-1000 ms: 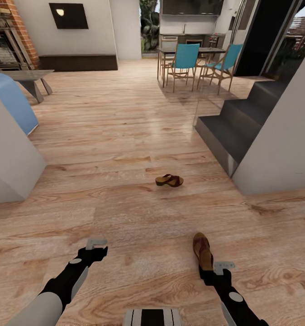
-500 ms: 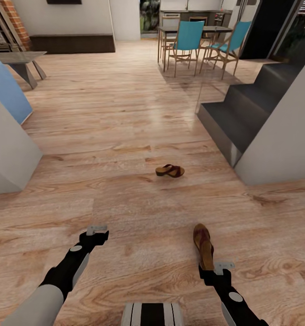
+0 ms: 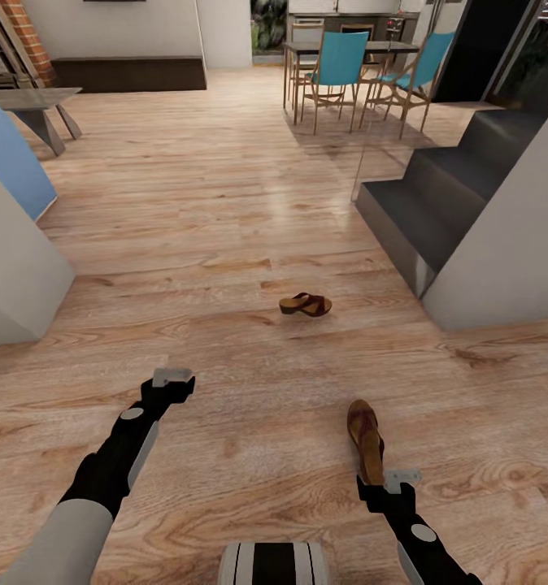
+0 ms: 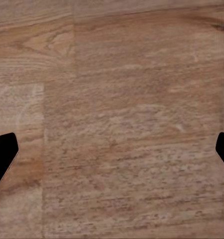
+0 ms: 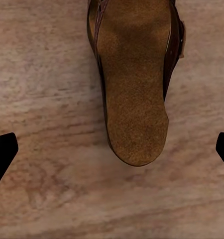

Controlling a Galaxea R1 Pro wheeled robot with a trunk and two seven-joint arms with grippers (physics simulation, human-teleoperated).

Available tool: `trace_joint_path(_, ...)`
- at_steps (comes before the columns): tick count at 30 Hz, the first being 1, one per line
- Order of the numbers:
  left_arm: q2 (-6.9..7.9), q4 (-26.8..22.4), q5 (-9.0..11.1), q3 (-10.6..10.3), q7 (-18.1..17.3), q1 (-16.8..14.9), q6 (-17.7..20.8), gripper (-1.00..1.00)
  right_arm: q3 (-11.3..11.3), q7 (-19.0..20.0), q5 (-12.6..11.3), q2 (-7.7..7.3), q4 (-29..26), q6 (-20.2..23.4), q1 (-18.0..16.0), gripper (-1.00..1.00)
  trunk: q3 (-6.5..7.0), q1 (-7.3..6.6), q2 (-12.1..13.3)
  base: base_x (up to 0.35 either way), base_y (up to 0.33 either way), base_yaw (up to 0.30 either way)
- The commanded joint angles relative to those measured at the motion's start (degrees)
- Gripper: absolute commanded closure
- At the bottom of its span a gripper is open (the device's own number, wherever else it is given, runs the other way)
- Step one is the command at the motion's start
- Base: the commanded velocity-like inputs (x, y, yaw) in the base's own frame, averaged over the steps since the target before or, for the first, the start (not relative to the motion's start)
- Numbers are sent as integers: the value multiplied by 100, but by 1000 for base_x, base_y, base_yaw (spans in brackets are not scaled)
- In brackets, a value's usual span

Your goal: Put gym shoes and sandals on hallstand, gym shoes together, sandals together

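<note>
Two dark reddish-brown sandals lie on the wood-plank corridor floor (image 3: 225, 244). The far sandal (image 3: 305, 305) rests on its sole ahead in the middle. Just ahead of my right gripper (image 3: 392, 481) is the near sandal (image 3: 365, 443), lengthwise to it. In the right wrist view, this sandal's tan footbed (image 5: 134, 84) sits between the widely spread fingertips (image 5: 3, 152) of the open right gripper (image 5: 112, 154), which is above it. My left gripper (image 3: 173, 379) hovers open over bare floor (image 4: 117, 114). The gym shoes and the hallstand are out of view.
Dark grey stairs (image 3: 437, 203) and a white wall (image 3: 514, 244) stand at the right. A white wall block (image 3: 14, 276) and a blue seat (image 3: 6, 162) are at the left. A dining table with teal chairs (image 3: 343, 61) stands far ahead.
The head camera tilted down a little at first. My left arm has reached forward over the floor. The right gripper and both sandals have stayed put.
</note>
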Motion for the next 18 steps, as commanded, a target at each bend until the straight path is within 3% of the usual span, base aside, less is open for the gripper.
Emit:
trace_joint_path(1,-1,-64,3,4,-6,1,50,-100,0,-10,2,0,6,-17,-2,-100,-4,-1,-1,0,0,0)
trace_joint_path(10,-7,-558,13,4,-6,6,116,-100,0,-10,2,0,16,-17,-2,-100,-9,-1,-1,0,0,0)
trace_joint_path(18,-22,-861,14,4,-2,19,123,-100,0,-10,2,0,18,-17,-2,-100,-243,20,-12,0,0,0)
